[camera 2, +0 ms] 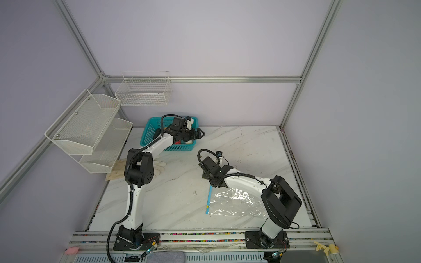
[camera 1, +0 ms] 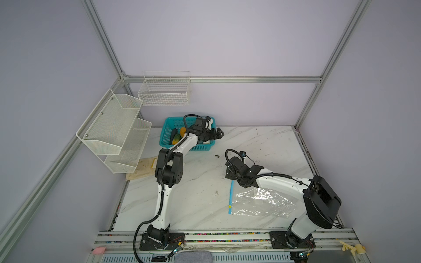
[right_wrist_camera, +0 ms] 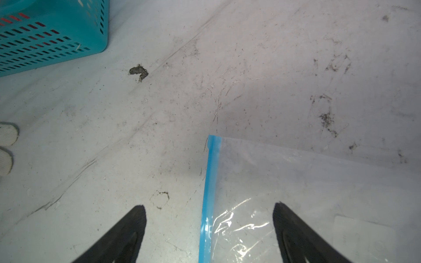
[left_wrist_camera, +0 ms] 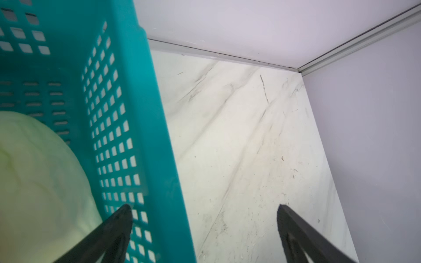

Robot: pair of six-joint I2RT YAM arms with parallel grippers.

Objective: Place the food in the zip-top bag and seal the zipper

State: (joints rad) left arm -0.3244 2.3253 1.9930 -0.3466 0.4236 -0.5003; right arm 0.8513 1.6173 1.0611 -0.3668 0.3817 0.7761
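My left tool hangs released astride the basket wall beside the cabbage, so coming down could catch the rim and tip the food out. My right tool, released too, straddles the zipper of the bag lying flat on the desk, where a pinch may take both layers. My left arm hides most food, and the slider looks, perhaps, parked at the near end.
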